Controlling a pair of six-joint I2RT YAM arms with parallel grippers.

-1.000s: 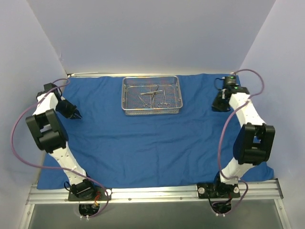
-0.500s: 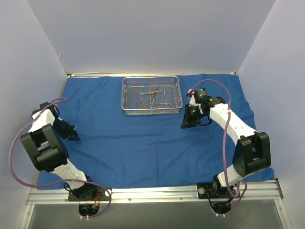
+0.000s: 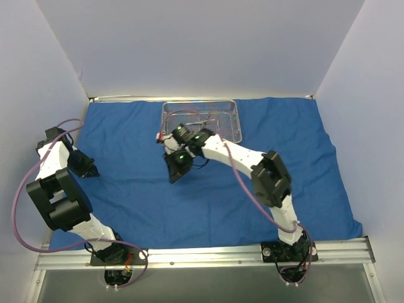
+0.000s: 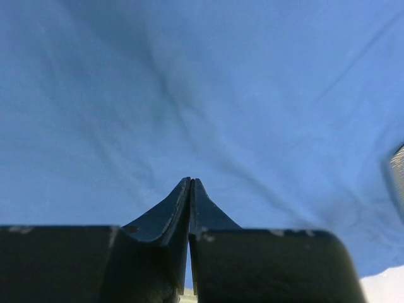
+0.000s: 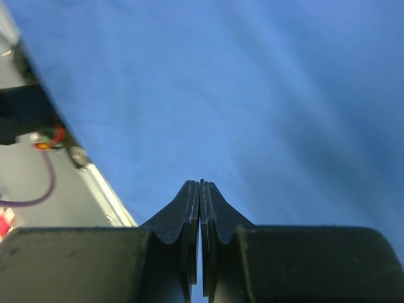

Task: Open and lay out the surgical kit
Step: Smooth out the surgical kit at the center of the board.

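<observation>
The royal-blue cloth wrap [image 3: 208,189] lies spread open over the table. The silver wire-mesh tray [image 3: 230,120] stands on it at the back centre, with several thin steel instruments [image 3: 205,118] inside. My right arm reaches across the tray's near left corner. My right gripper [image 3: 172,178] is shut and empty, over bare cloth just in front of the tray. In the right wrist view its fingertips [image 5: 201,184] meet above the cloth [image 5: 265,95]. My left gripper [image 3: 93,173] is shut and empty over the cloth's left side. In the left wrist view [image 4: 190,182] it points at wrinkled cloth [image 4: 208,95].
White walls close in the back and both sides. A metal rail [image 3: 202,255] runs along the near edge and also shows in the right wrist view [image 5: 104,186]. A sliver of the tray's rim [image 4: 398,180] shows at the right of the left wrist view.
My right arm has swung from the back right across to the left, ending in front of the tray. My left gripper dropped from the back left toward the left edge. Both stayed shut.
</observation>
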